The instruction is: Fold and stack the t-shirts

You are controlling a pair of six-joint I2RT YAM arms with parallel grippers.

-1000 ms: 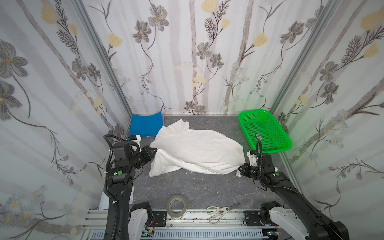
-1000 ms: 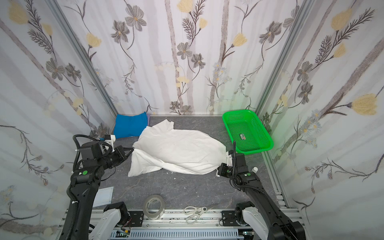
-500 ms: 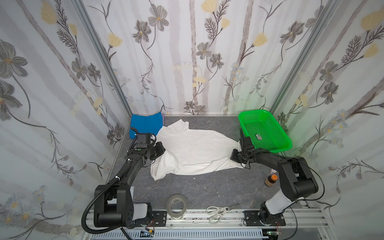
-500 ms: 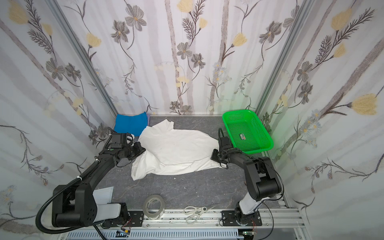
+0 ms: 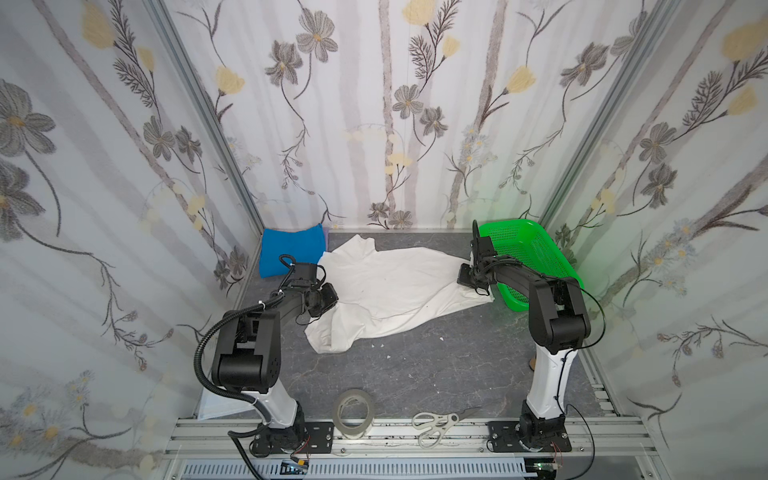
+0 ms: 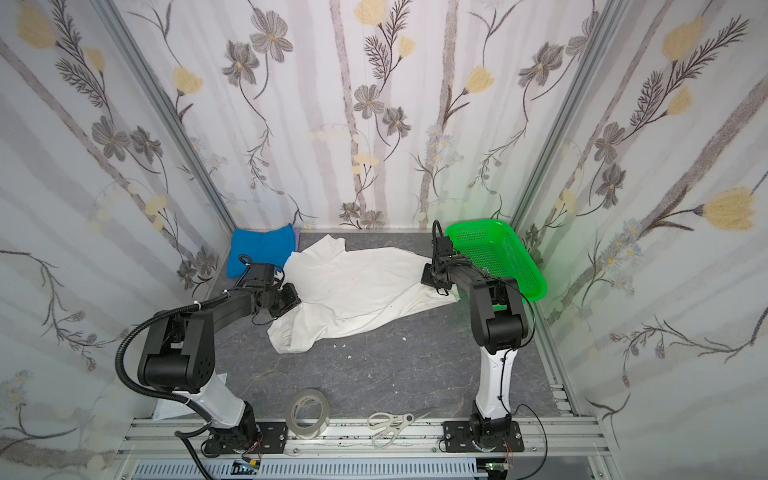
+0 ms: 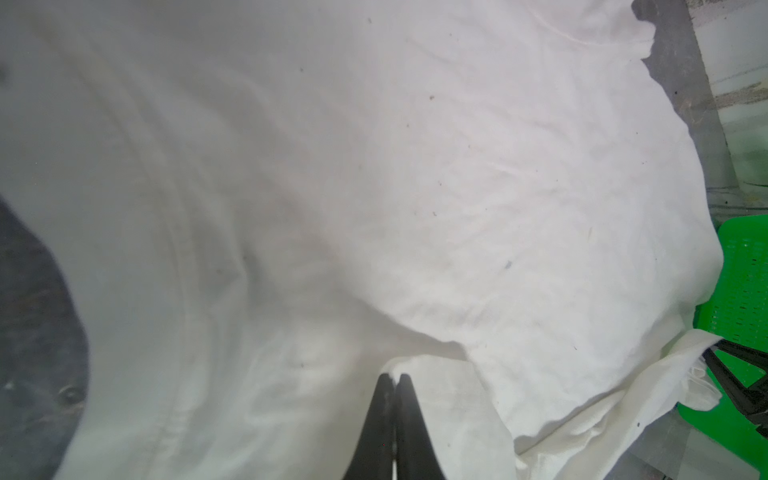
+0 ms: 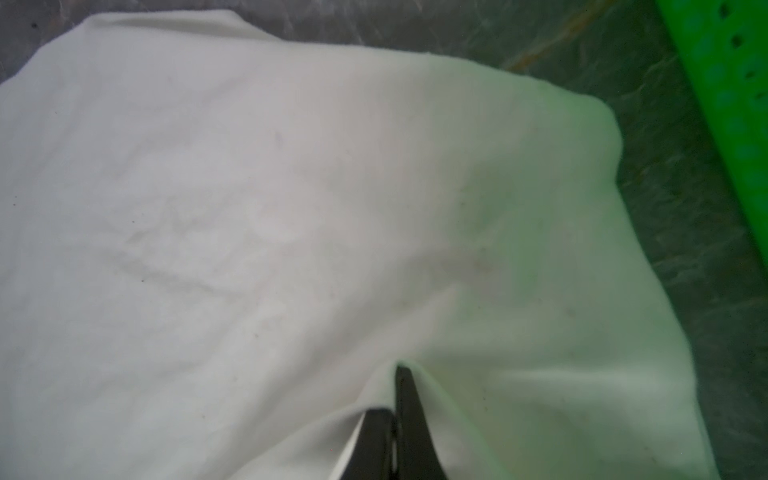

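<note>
White t-shirt [image 5: 386, 286], one, clamped by left gripper [image 7: 394, 380] and right gripper [image 5: 465, 279]; blue t-shirt [image 5: 291, 251], one.

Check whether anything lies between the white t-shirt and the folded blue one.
Nothing visible does: the white t-shirt lies right beside the blue t-shirt at the back left. The left gripper and right gripper are shut on it.

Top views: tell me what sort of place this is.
Probably a robot test booth, not a home: left arm and right arm bolted to an aluminium rail, flowered wall panels boxing in a small grey tabletop, tape roll and scissors by the rail.
</note>
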